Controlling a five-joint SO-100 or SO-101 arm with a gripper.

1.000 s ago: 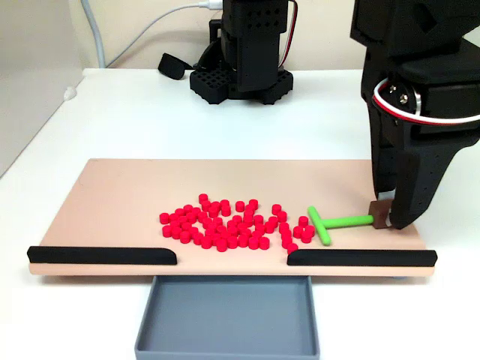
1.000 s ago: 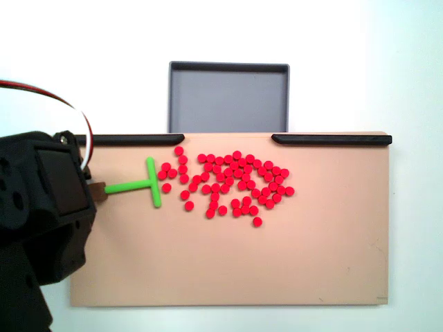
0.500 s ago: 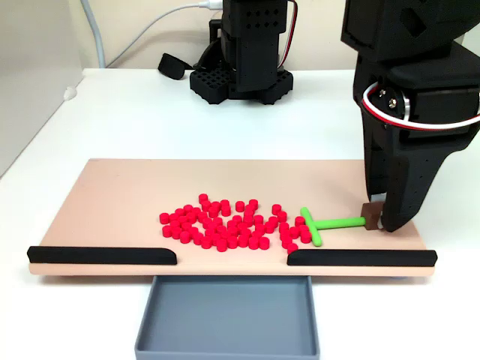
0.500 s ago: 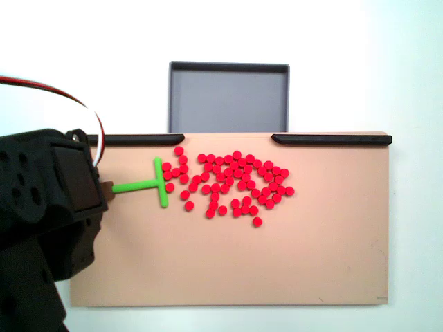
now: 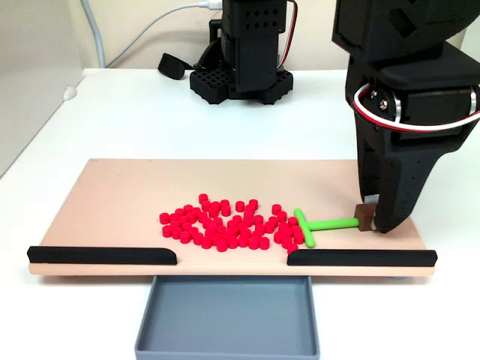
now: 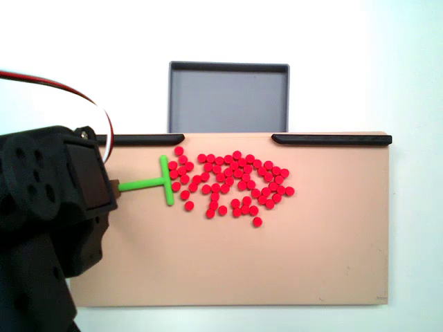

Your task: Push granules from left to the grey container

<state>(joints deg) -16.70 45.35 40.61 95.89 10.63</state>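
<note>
Granules point(image 5: 229, 223) lie in a loose heap near the board's point(image 5: 120, 195) front edge in a fixed view, behind the gap between two black strips point(image 5: 103, 256). Gripper point(image 5: 373, 222) is clamped on the brown end of the green pusher point(image 5: 319, 224), whose crossbar touches the heap's right fringe. Grey container point(image 5: 227, 322) sits empty below the gap. White table, pale wall behind.

From above in a fixed view, the pusher point(image 6: 154, 184) meets the granules point(image 6: 232, 185); the container point(image 6: 228, 97) lies beyond the board's far edge. Judgement: sweeping is under way; next the heap needs steering toward the gap.
</note>
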